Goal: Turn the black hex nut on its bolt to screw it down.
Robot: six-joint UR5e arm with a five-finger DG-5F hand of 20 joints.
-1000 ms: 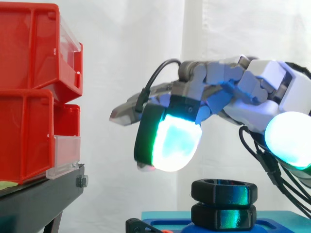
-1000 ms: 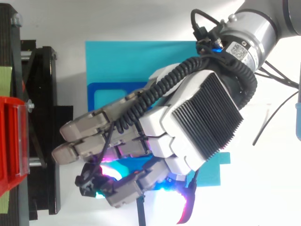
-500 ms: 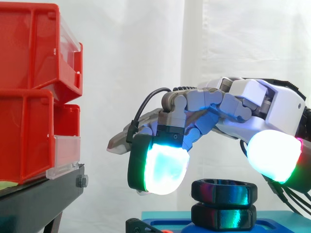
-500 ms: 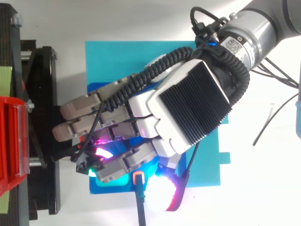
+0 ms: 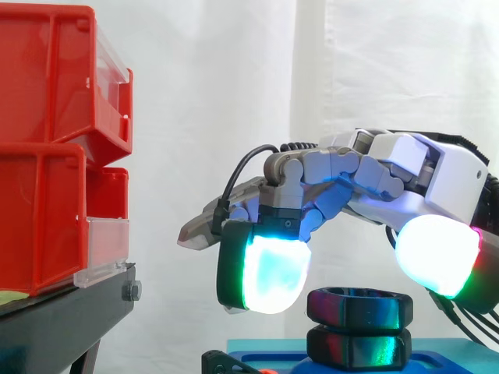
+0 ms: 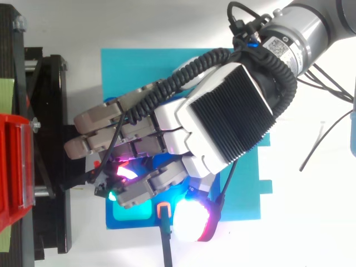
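The hand (image 5: 405, 179) is hovering at lower right of the side view, fingers part-bent and spread, gripping nothing. The black hex nut (image 5: 359, 308) is sitting directly beneath it, above the blue base (image 6: 167, 67). The nut is probably rigid, light and smooth, so pinch opposing flats with the pads (image 5: 269, 273).

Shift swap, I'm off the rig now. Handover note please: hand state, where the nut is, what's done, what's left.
Hand: open, holding nothing, poised over the black hex nut.
Pads: one fingertip hangs level with the nut's left side, another sits above and to its right. Contact on the left cannot be confirmed.
Nut: on top of a second black hex piece, on the blue base.
Done: hand positioned.
Left: close on the nut and turn it down.
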